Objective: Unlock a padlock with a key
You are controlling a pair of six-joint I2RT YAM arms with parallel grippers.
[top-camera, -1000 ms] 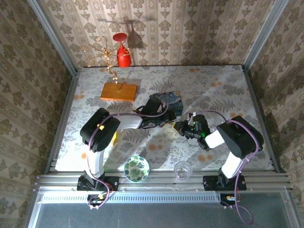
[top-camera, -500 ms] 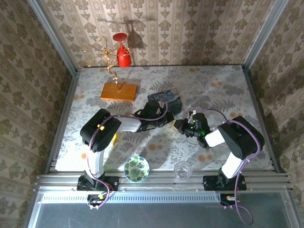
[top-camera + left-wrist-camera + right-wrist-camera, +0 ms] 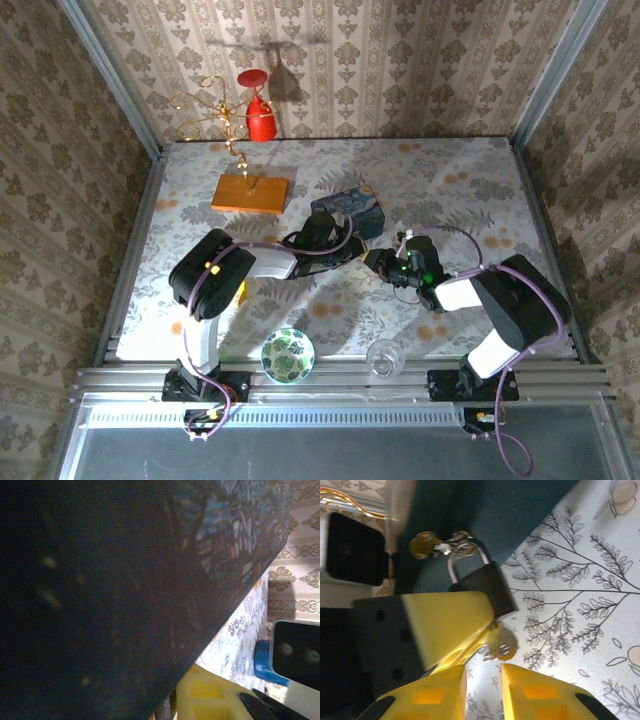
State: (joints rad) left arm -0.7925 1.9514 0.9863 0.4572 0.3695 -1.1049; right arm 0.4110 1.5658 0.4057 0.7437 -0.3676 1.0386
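Note:
In the right wrist view the padlock point(image 3: 487, 585), dark-bodied with a silvery shackle, hangs from the latch of the blue tin point(image 3: 520, 505). The key sticks out of its underside, its round head point(image 3: 501, 645) over the tablecloth. My left gripper point(image 3: 487, 612) comes in from the left. Its yellow finger point(image 3: 445, 620) presses flat on the padlock's body, shut on it. My right gripper point(image 3: 484, 680) stands open just below the key head, with nothing between its fingers. From above, both grippers, left point(image 3: 357, 250) and right point(image 3: 380, 262), meet in front of the tin point(image 3: 348, 208).
A wooden base with a gold wire stand point(image 3: 250, 192) sits at the back left, a red vessel point(image 3: 260, 118) behind it. A patterned bowl point(image 3: 288, 355) and a clear glass point(image 3: 383, 358) stand at the table's near edge.
My left gripper has closed on the padlock. My right gripper has opened and let go of the key. The tin has shifted and tilted slightly.

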